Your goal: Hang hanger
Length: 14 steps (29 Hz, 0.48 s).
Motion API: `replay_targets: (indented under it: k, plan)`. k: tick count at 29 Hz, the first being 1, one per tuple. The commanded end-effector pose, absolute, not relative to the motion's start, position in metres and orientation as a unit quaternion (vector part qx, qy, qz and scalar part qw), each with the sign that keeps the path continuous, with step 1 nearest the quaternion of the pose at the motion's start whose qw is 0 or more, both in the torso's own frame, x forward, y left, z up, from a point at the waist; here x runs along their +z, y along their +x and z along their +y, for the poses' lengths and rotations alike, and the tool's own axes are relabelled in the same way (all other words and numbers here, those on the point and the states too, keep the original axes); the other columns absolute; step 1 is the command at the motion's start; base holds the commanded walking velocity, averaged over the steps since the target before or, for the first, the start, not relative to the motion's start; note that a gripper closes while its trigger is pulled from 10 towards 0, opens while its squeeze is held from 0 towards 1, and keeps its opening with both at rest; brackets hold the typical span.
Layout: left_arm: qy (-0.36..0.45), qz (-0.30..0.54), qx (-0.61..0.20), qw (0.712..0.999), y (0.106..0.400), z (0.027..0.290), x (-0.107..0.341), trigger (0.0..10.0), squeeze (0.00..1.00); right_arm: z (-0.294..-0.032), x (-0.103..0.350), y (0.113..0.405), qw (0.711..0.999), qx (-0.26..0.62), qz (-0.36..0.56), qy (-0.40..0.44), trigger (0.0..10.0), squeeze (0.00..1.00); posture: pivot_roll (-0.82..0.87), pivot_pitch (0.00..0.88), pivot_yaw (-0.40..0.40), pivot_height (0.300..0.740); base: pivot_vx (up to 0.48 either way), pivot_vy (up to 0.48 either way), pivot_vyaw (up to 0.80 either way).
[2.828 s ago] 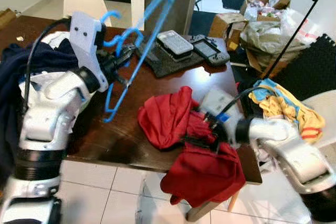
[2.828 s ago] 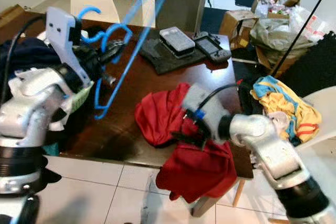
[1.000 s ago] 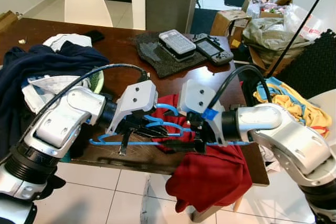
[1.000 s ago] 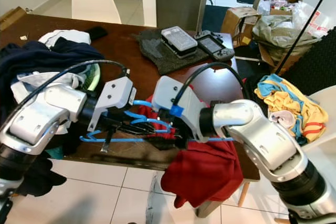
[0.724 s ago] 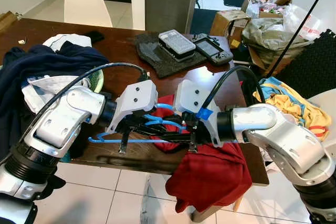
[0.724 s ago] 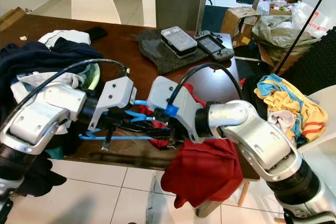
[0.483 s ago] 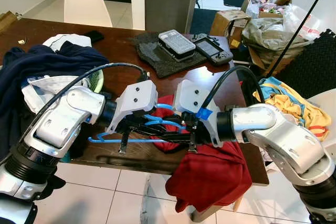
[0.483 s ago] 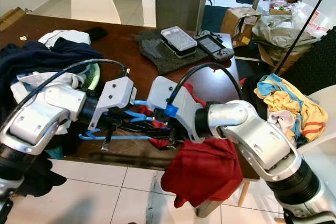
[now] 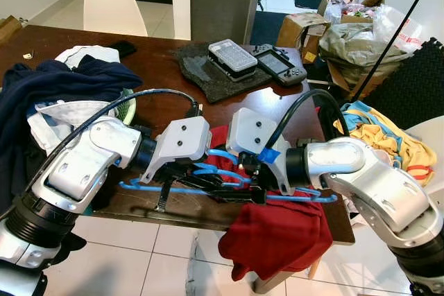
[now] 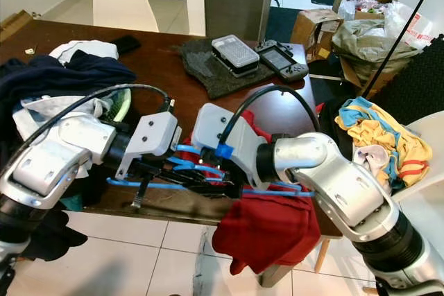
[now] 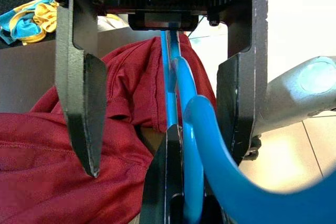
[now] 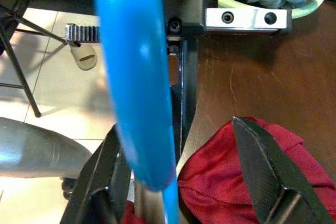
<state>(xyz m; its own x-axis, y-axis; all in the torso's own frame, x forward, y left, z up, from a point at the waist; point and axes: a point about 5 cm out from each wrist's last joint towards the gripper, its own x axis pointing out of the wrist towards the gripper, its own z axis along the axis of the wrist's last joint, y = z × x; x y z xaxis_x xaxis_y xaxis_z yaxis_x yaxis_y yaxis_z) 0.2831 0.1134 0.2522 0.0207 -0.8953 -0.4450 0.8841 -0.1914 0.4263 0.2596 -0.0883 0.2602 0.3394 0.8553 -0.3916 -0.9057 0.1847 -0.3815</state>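
Both arms reach inward, meeting at the blue hanger [image 9: 229,192].

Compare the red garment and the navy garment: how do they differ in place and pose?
The red garment droops over the table's near edge by both grippers; the navy garment lies heaped on the table's left side. The blue hanger lies across the red one, away from the navy. Both are crumpled.

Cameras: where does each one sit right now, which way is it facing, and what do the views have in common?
Left eye and right eye: on the head, looking down at the brown table; both silver arms meet at the blue hanger.
Left wrist: looks along the left gripper at the hanger and red garment.
Right wrist: looks along the right gripper at the same things.
All share the hanger and red garment.
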Motion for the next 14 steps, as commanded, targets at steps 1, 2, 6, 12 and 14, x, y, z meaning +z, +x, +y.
replay_targets:
  k: [1,2,6,12,14]
  plan:
    - [0.328,-0.012,-0.716,0.617,0.276,0.112,0.251,10.0,0.0,-0.089,0.264,0.26,0.77,0.569,0.036,-0.287,10.0,0.0,0.04,0.137,0.0,0.74,0.0,0.0,0.0]
    - [0.329,-0.011,-0.717,0.615,0.276,0.112,0.25,10.0,0.0,-0.091,0.264,0.259,0.766,0.572,0.039,-0.289,10.0,0.0,0.04,0.135,-0.003,0.74,0.0,0.0,0.0]
    - [0.332,-0.008,-0.717,0.613,0.276,0.113,0.25,10.0,0.0,-0.096,0.265,0.257,0.759,0.577,0.045,-0.296,10.0,0.0,0.04,0.135,-0.003,0.74,0.0,0.0,0.0]
    - [0.341,0.004,-0.72,0.604,0.274,0.117,0.245,10.0,0.0,-0.112,0.265,0.255,0.743,0.582,0.064,-0.324,10.0,0.0,0.04,0.133,-0.005,0.74,0.0,0.0,0.0]
    - [0.342,0.006,-0.721,0.603,0.274,0.118,0.245,10.0,0.0,-0.115,0.266,0.256,0.744,0.579,0.066,-0.326,10.0,0.0,0.04,0.132,-0.006,0.74,0.0,0.0,0.0]
